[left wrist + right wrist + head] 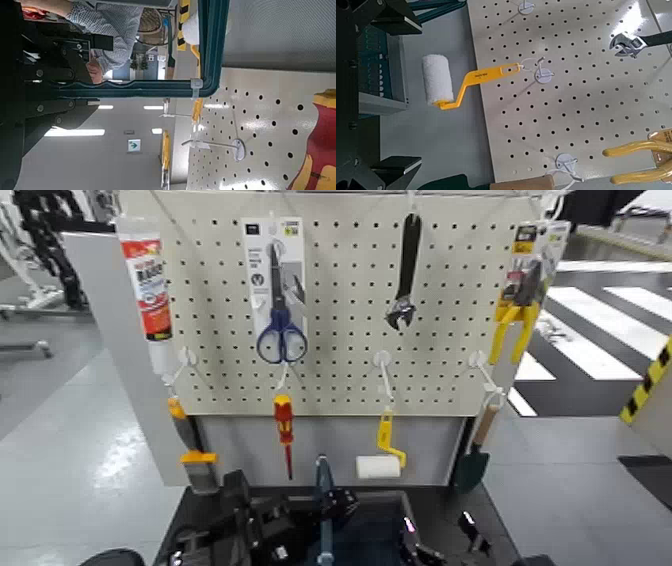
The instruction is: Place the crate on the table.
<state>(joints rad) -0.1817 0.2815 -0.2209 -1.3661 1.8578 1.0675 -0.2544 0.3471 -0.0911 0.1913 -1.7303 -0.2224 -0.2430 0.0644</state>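
Note:
The crate (372, 528), dark navy with a thin upright centre bar (324, 495), sits low at the bottom of the head view, in front of the pegboard and over the black table (495, 535). My left gripper (235, 515) is over the crate's middle, shut on its raised handle; the left wrist view shows that handle running out from the gripper. My right gripper (428, 540) is at the crate's right side, and the right wrist view shows the crate's ribbed wall (372, 67) close by. Whether the crate rests on the table is hidden.
The white pegboard (340, 310) stands right behind the crate, hung with a scissors pack (276, 290), a wrench (404, 275), yellow pliers (520, 305), a red tube (150, 285), a red screwdriver (284, 430) and a paint roller (439, 79). A person's checked sleeve (111, 32) shows beyond the crate.

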